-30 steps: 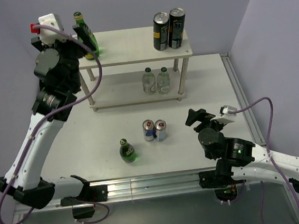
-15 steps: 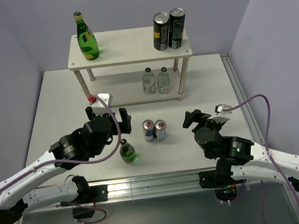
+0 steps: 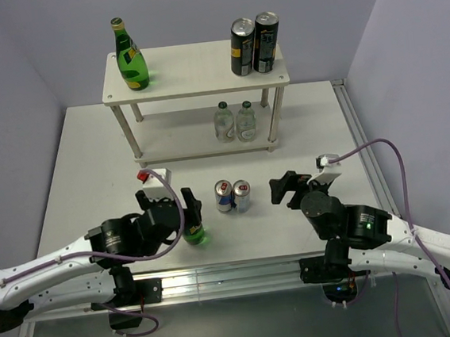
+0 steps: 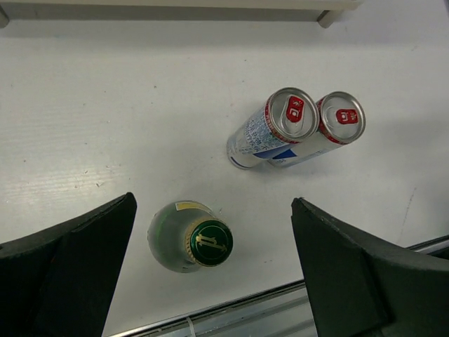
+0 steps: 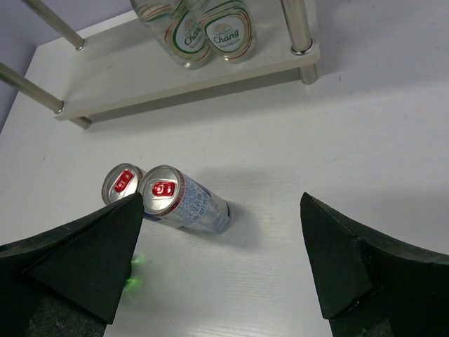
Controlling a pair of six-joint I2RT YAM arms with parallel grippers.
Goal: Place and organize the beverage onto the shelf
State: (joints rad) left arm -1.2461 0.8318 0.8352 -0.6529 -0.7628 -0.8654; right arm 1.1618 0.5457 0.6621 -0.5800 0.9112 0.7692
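The shelf (image 3: 191,70) stands at the back. One green glass bottle (image 3: 131,66) stands on its top board at the left. Two clear green-capped bottles (image 3: 234,121) stand on the lower board and also show in the right wrist view (image 5: 207,27). A second green bottle (image 3: 195,233) stands on the table; my open left gripper (image 3: 167,203) hovers above it. In the left wrist view the bottle (image 4: 191,239) sits between the fingers, nearer the left one, with the gripper (image 4: 212,210) wide open. Two silver-blue-red cans (image 3: 233,196) stand side by side on the table. My open right gripper (image 3: 287,188) is just right of them (image 5: 179,200).
Two tall dark cans (image 3: 254,44) stand at the right end of the shelf's top board. The table's front metal rail (image 3: 220,279) runs close in front of the green bottle. Shelf legs (image 5: 298,24) stand at the lower board's corners.
My left arm has come down from the shelf's top left, leaving a green bottle there, to hover open over the bottle on the table. My right gripper has edged toward the cans.
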